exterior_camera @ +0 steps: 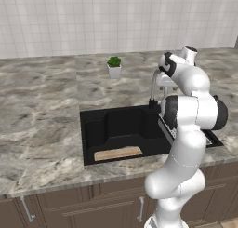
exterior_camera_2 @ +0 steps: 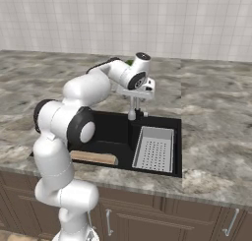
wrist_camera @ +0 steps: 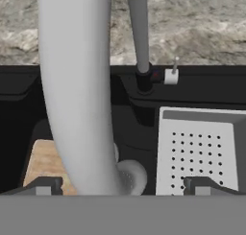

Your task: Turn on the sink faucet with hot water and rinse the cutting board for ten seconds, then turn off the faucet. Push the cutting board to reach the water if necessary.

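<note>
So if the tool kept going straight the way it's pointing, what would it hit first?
Most likely the faucet: its spout looms large between the open tool's fingertips, seemingly nearest. Beyond lies the sink floor. Depth is hard to judge.

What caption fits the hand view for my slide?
Open end effector hovering at the faucet, no water running, cutting board lying in the sink beside a perforated drainer tray.

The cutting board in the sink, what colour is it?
Light tan wood. The cutting board shows best in the left base view, lying in the black sink.
</note>
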